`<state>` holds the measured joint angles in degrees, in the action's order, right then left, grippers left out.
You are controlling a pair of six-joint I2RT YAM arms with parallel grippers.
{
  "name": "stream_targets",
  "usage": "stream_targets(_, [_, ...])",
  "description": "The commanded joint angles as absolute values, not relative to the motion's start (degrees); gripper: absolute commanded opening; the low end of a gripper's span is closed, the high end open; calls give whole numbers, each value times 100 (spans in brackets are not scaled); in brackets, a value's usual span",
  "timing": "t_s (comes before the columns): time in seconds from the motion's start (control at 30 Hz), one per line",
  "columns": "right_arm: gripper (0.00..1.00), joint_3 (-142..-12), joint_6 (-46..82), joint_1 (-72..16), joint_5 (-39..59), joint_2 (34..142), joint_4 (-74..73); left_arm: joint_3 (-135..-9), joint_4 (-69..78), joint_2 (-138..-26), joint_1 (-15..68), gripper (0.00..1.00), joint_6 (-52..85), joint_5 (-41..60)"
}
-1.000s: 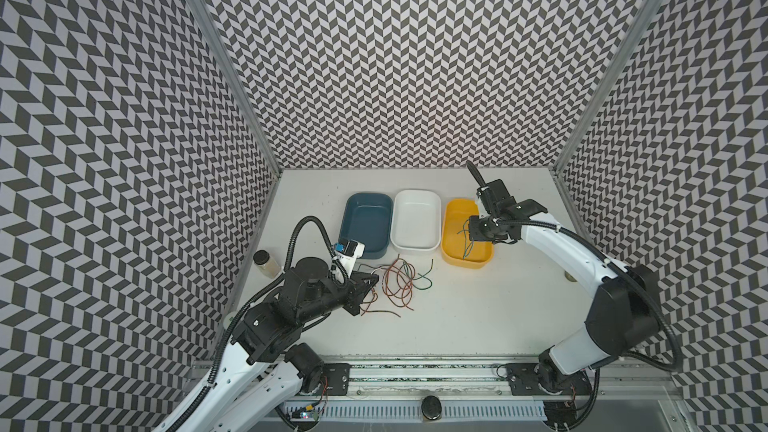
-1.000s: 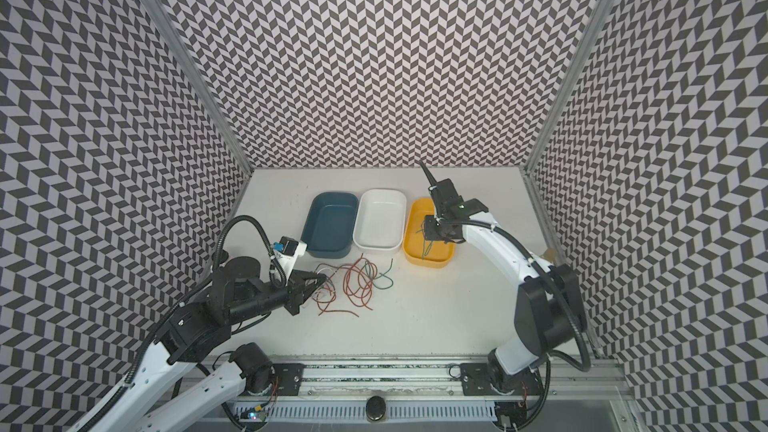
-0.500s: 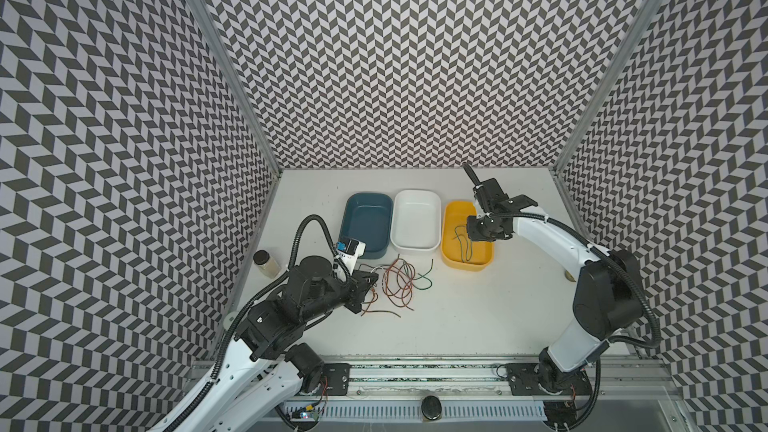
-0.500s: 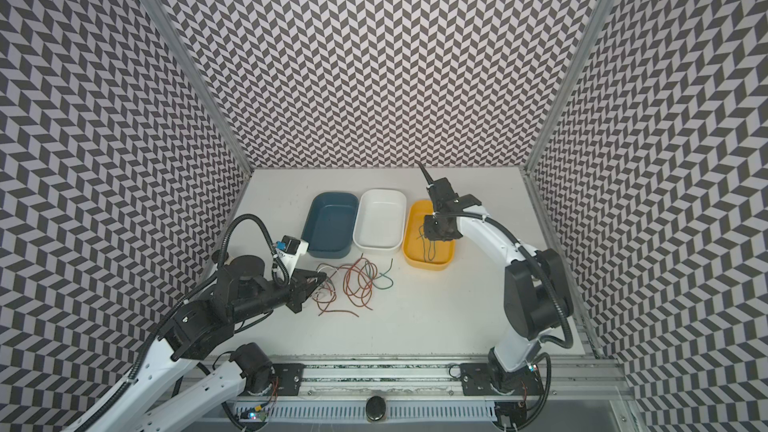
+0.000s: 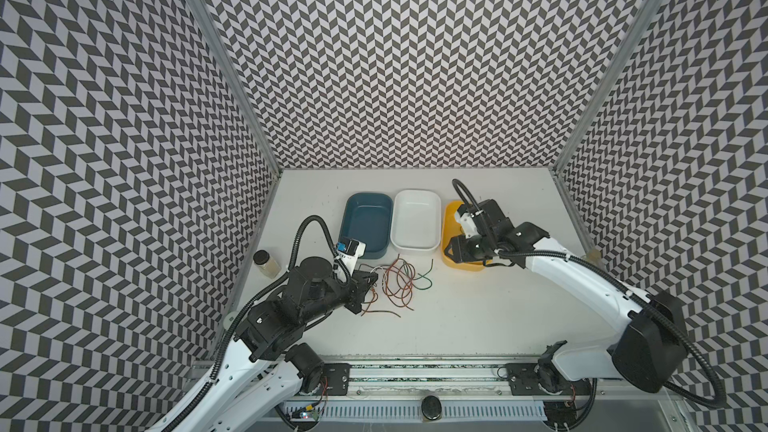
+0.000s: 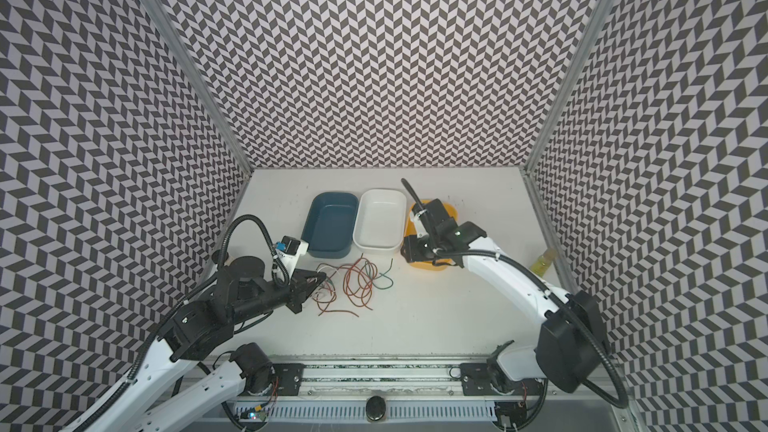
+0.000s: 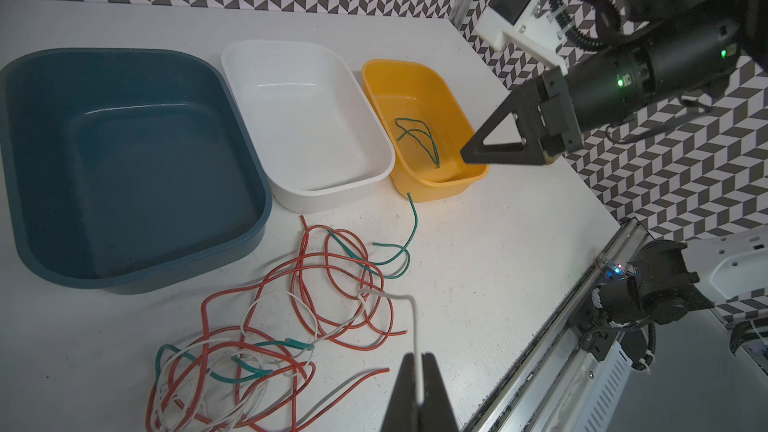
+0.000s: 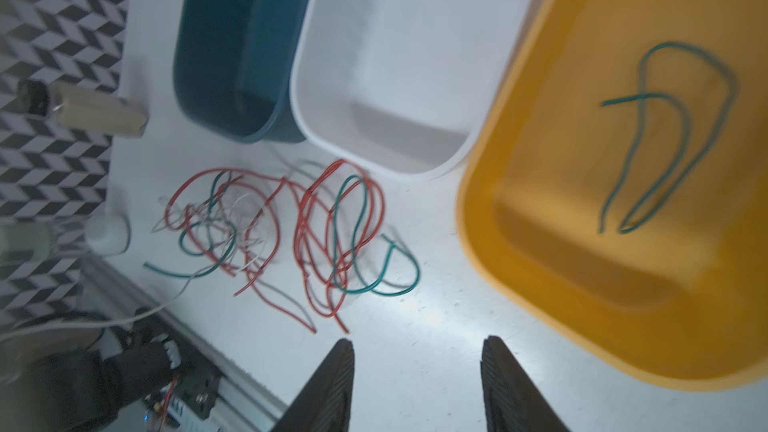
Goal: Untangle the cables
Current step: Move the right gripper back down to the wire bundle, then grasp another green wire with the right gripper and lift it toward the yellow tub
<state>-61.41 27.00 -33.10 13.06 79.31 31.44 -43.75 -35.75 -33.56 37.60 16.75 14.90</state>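
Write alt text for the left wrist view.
The left gripper pinches a white cable running from a red, white and green tangle. Beyond sit a blue tub, a white tub and a yellow tub holding one green cable, by the right gripper.

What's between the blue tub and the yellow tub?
The white tub, empty, flanked by the blue tub and yellow tub; the left wrist view shows it best.

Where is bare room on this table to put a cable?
The widest bare table is bordered by the cable tangle, the yellow tub and the front rail. A strip runs behind the tubs. The white tub holds nothing. Crowded: the tangle, whose white cable the left gripper holds.
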Motion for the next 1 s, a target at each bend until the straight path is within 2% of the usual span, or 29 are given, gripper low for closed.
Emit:
stream_targets(0.0, [52, -5633, 3574, -3604, 1820, 7781, 2153, -4366, -3550, -3347, 3785, 0, 1580, 1352])
stream_targets(0.2, [55, -5433, 4237, -4237, 1664, 8019, 1473, -4359, -3591, -3337, 3783, 0, 1534, 1226])
stream_targets(0.7, [54, -5089, 5344, -4280, 1330, 8831, 427, -4345, -3604, -3384, 3797, 0, 1485, 1134])
stream_targets(0.83, [52, -5207, 5413, -4280, 1252, 9094, 405, -4346, -3608, -3381, 3797, 0, 1485, 1125])
stream_targets(0.97, [42, -5306, 5458, -4274, 1176, 9380, 341, -4334, -3609, -3375, 3797, 0, 1476, 1122])
